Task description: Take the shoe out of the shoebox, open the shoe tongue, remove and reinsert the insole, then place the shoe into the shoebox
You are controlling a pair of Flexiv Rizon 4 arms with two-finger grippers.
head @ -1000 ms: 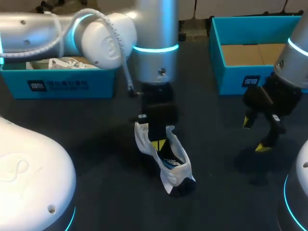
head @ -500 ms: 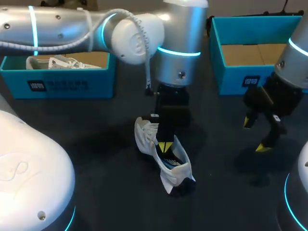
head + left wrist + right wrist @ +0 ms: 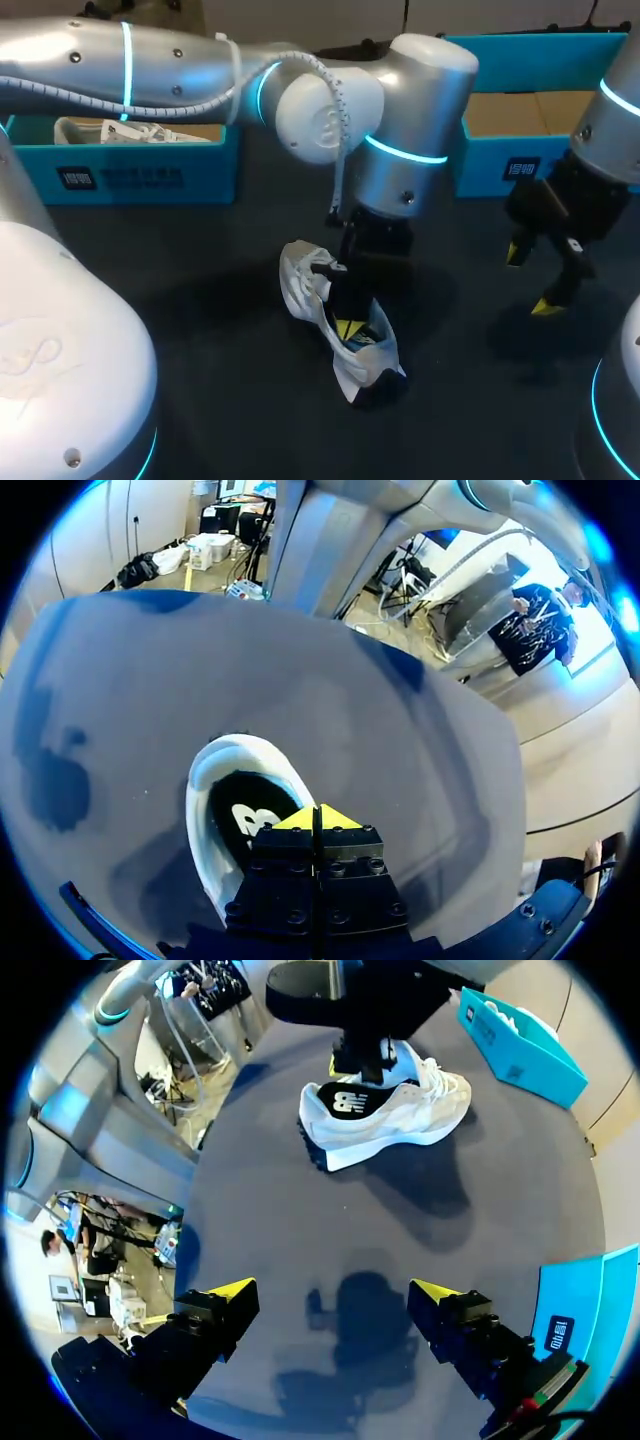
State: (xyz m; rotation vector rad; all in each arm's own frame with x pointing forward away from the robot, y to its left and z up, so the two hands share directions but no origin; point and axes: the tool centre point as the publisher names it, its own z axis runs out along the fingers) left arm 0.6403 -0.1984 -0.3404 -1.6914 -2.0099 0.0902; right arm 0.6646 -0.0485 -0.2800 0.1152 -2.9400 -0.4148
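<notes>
The shoe stands on its sole on the dark tabletop, out of both boxes and roughly at the middle, between the two arms. It is white with a black sole edge. The left arm comes in from the left and reaches past the middle, slanting down over the shoe, with the left arm's fingers at the shoe's opening. In the left wrist view those fingers are closed, yellow tips pressed together, just above the white collar of the shoe. The black insole lies inside beneath them. Whether the tips pinch anything cannot be told. The right arm's fingers hang above bare tabletop, well apart from the shoe and in front of the empty shoebox. They are spread wide with nothing between them. The right wrist view shows the same: its fingers stand apart over the tabletop. Ahead of them is the shoe seen from the side, with the left arm's fingers at its top. The empty shoebox is blue with a bare cardboard floor. The other shoebox, also blue, sits at the far left and holds a second shoe, which is white.
</notes>
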